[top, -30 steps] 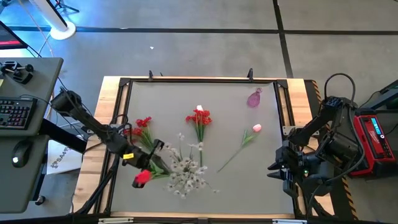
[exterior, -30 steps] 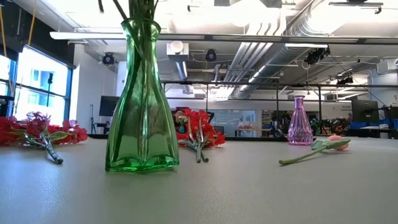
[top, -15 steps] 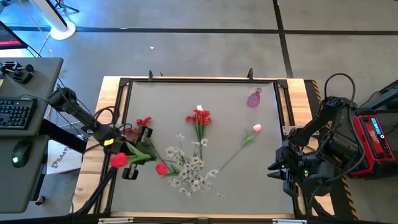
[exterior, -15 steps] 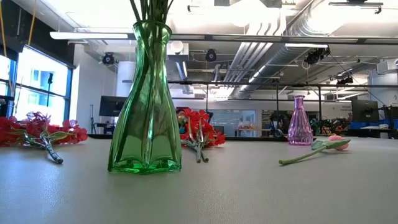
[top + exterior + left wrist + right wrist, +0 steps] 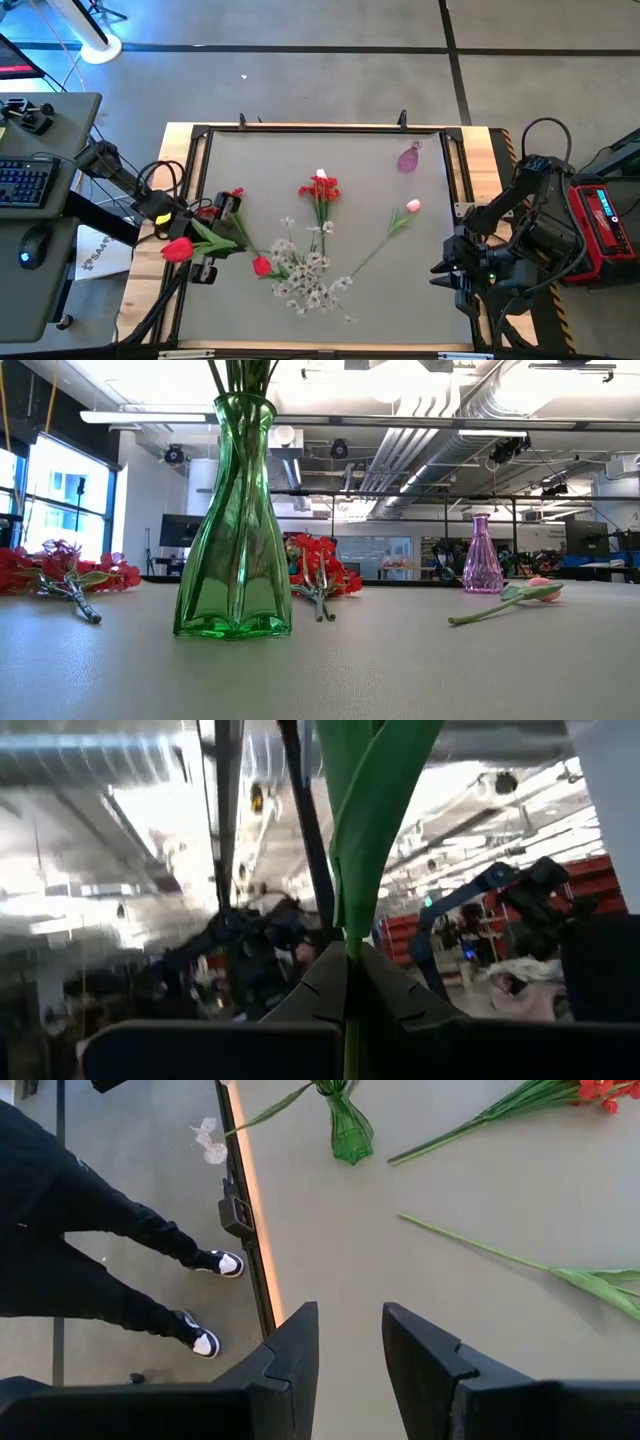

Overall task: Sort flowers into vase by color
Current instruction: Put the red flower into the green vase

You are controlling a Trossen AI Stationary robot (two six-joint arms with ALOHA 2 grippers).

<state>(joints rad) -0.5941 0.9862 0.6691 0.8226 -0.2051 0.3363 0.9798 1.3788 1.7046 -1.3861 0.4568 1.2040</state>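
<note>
Overhead, the grey counter (image 5: pixel 430 290) is seen framed by a dark rail on pale wooden borders, and its right half and near edge are left largely bare. The left gripper (image 5: pixel 212 240) is held over the counter's left edge, its jaws clenched on the thin green stem of a red tulip (image 5: pixel 177 249), whose glossy blossom hangs out past the rail; a second red tulip (image 5: pixel 261 266) shows just beside the white sprays (image 5: pixel 305 280), a loose cloud of tiny blossoms above the green vase (image 5: pixel 234 520). That vase is of clear, ribbed glass, pinched at the waist and flared at the foot, with dark stems rising from its mouth. A red cluster (image 5: pixel 321 192) lies flat mid-counter, another (image 5: pixel 60 572) near the left edge. A pink tulip (image 5: pixel 411 207) lies on its long stem right of centre, well apart from the small purple glass vase (image 5: pixel 409 158) near the far rail. The right gripper (image 5: pixel 350 1350) waits just inside the right edge, jaws released, above open counter.
</note>
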